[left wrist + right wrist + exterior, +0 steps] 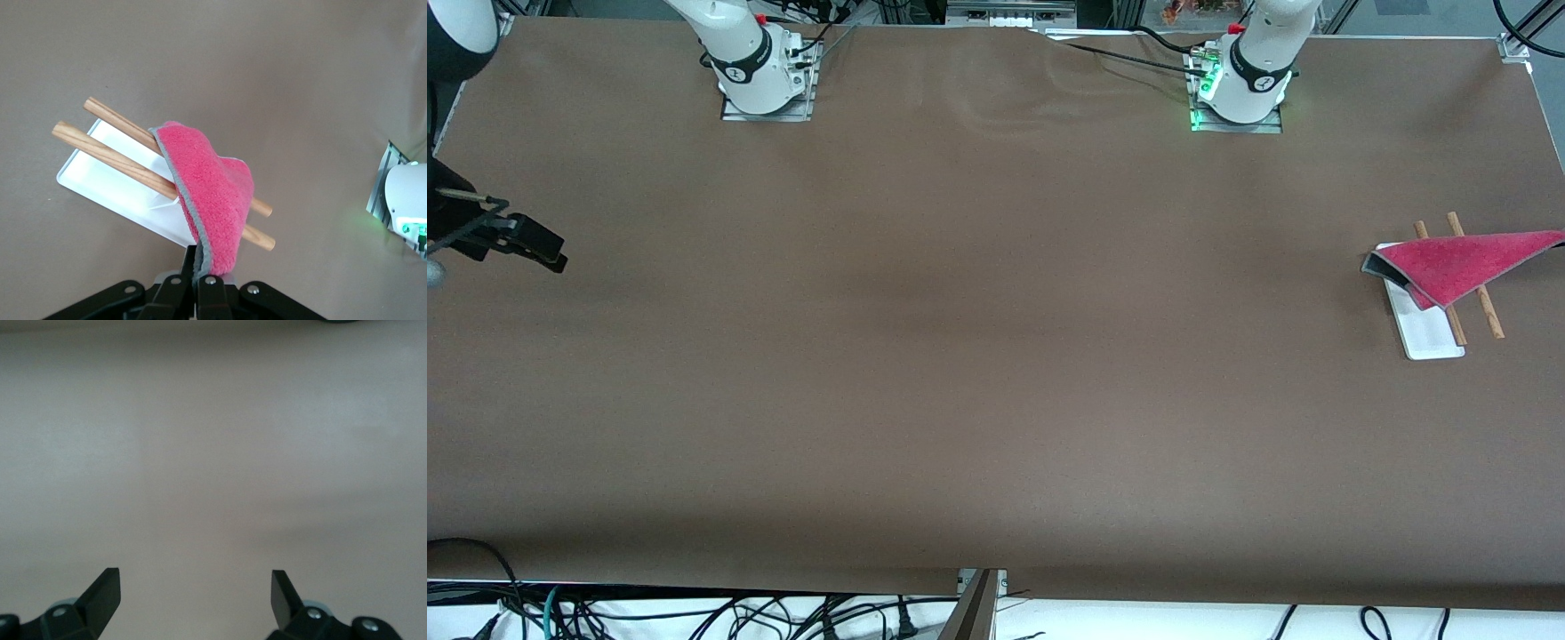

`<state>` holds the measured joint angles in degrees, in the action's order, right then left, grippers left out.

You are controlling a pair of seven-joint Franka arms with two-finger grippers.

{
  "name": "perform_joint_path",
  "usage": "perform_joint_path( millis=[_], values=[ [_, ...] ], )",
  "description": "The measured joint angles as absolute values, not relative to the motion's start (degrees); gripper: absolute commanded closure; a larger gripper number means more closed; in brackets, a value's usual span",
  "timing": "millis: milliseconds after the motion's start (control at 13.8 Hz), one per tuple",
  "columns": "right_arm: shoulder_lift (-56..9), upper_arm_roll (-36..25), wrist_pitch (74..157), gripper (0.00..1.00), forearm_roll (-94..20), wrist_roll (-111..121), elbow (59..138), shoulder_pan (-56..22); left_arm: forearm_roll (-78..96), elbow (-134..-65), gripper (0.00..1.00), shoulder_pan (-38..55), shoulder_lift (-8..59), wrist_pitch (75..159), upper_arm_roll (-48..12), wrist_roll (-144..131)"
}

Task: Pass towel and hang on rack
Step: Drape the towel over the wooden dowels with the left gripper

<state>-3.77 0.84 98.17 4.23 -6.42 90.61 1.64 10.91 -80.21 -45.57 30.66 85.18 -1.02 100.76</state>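
Two Franka arms stand at one brown table (pixel 960 356). One towel and one rack are present, both at the left arm's end of the table.

Rack (pixel 1430 331): one flat white base plate lying on the table, carrying two light-brown wooden rods (pixel 1488 313) that run side by side, close together and parallel. In the left wrist view the same count holds: one white plate (pixel 100 181) and two rods (pixel 107 155).

Towel (pixel 1458 262): one pink-red cloth with a thin grey edge, draped across both rods, so that a rod end shows on each side of it. Its darker grey back shows at the folded edge toward the right arm's end. One corner stretches out toward the table's edge at the left arm's end.

Left end effector (pixel 200 293): seen in the left wrist view, over the rack. Its two fingers are pressed together on one tip of the towel (pixel 210 210), which rises from the rods to the fingers.

Right end effector (pixel 195 593): waiting at the right arm's end of the table, above bare table surface. Its two fingers (pixel 103 590) stand wide apart with nothing between them. In the front view it appears as a dark shape (pixel 534 244) at the edge of the picture.
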Motion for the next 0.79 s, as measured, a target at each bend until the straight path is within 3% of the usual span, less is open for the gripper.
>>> perform_joint_path(
  millis=[794],
  values=[
    [-3.4,0.0,96.0,0.0,2.4,0.4,91.2,2.4,10.8,-79.3,1.0,-49.7,34.6,87.2,-0.9,106.4]
  ],
)
